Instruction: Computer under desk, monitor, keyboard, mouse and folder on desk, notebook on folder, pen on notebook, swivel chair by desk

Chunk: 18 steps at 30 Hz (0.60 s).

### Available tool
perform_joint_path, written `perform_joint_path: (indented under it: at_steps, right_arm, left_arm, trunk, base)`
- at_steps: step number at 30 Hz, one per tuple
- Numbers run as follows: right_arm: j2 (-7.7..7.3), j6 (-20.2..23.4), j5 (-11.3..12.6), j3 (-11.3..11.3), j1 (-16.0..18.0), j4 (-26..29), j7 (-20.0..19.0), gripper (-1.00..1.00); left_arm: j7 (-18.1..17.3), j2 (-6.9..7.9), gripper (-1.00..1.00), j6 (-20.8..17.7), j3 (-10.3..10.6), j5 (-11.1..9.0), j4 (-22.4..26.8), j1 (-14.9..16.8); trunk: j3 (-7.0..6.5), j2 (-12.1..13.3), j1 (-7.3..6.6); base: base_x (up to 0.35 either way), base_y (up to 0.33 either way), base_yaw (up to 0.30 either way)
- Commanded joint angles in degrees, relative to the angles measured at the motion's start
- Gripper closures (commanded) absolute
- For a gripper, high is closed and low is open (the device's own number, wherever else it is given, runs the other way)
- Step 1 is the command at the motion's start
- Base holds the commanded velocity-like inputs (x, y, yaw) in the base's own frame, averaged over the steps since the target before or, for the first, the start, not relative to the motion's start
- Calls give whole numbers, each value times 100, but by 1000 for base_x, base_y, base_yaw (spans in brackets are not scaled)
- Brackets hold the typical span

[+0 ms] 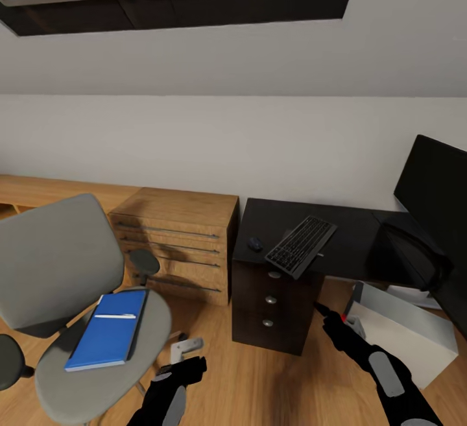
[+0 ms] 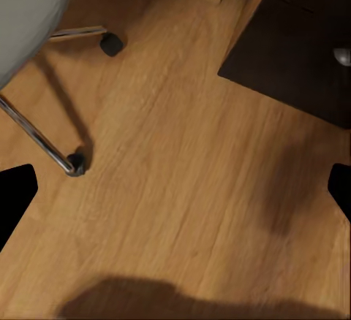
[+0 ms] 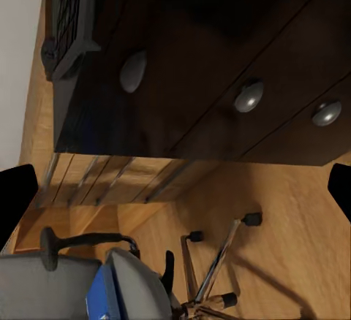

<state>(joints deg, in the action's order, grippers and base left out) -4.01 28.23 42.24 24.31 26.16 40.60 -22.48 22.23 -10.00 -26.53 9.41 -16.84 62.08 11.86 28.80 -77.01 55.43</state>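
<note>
The grey swivel chair (image 1: 61,264) stands at the left with the blue folder (image 1: 107,338) on its seat and the white pen (image 1: 115,316) lying across the folder. The notebook is out of view. On the black desk (image 1: 353,228) the keyboard (image 1: 301,244) sits tilted, overhanging the front edge, with the mouse (image 1: 255,243) to its left. The monitor (image 1: 433,186) stands at the right. The white computer (image 1: 405,329) rests on the floor below the desk. My left gripper (image 1: 183,369) hangs open above the floor by the chair. My right gripper (image 1: 329,319) is open before the desk drawers (image 3: 249,95).
A light-wood dresser (image 1: 181,238) stands between the chair and the desk. The chair's chrome legs and castors (image 2: 75,163) spread over the wood floor (image 2: 190,159) near my left gripper. Open floor lies in front of the drawer unit.
</note>
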Motion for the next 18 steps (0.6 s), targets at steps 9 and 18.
perform_joint_path:
  at_steps: [9,18]
  right_arm:
    - [-99,130,210,5,87,13,-86,-100]
    - [-94,170,201,-43,83,15,-497,-100]
  left_arm:
    - [63,43,-100,-19,-6,-694,-204,186]
    - [47,87,-100,-19,19,-722,-213,194]
  trunk:
    - [168,-366,198]
    - [330,-727,396]
  base:
    - [0,0,0]
    - [0,0,0]
